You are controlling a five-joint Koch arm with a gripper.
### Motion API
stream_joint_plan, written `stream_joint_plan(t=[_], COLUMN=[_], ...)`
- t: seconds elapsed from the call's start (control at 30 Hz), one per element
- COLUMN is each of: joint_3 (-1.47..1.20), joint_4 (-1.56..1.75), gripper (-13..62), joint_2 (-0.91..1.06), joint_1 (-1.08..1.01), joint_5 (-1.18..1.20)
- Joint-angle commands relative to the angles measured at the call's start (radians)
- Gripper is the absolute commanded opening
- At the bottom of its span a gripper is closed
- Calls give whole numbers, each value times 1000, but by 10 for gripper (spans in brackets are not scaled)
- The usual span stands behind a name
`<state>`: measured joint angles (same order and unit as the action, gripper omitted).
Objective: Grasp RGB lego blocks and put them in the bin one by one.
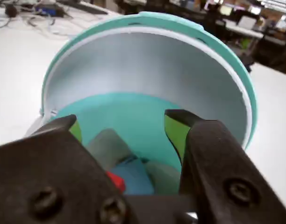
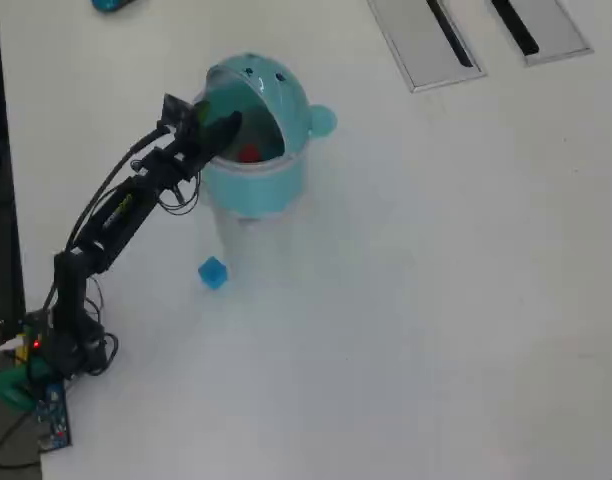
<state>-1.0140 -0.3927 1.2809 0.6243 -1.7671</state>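
The teal whale-shaped bin (image 1: 227, 60) fills the wrist view, its white-lined hood arching over the opening. My gripper (image 1: 122, 119) hangs open just above that opening, and nothing sits between its green-padded fingers (image 1: 176, 133). Down inside lies a red block (image 1: 116, 181) next to a blue shape (image 1: 136, 177) and grey shapes I cannot identify. In the overhead view the gripper (image 2: 221, 130) reaches into the bin (image 2: 286, 100) from the left, with the red block (image 2: 249, 153) showing inside. A light blue block (image 2: 213, 272) lies on the table below the bin, apart from the arm.
The arm's base (image 2: 56, 350) stands at the table's left edge with wires around it. Two grey slotted panels (image 2: 426, 45) lie at the far right top of the overhead view. The white table (image 2: 436, 300) stretches to the right of the bin.
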Motion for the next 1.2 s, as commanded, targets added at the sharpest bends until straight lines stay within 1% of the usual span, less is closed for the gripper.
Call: stream_joint_plan(t=[0.0, 0.13, 0.37, 0.43, 0.53, 0.57, 0.73, 0.83, 1.17], joint_3=[-17, -158, -281, -374, -609, -649, -781, -815, -980], joint_4=[-64, -117, -308, -388, -437, -440, -433, -428, -334], gripper=[332, 330, 339, 358, 359, 359, 359, 359, 359], joint_2=[121, 233, 393, 468, 640, 667, 724, 723, 710], joint_1=[9, 8, -23, -31, -57, -63, -150, -201, -261], joint_5=[-2, -3, 2, 6, 35, 44, 48, 51, 58])
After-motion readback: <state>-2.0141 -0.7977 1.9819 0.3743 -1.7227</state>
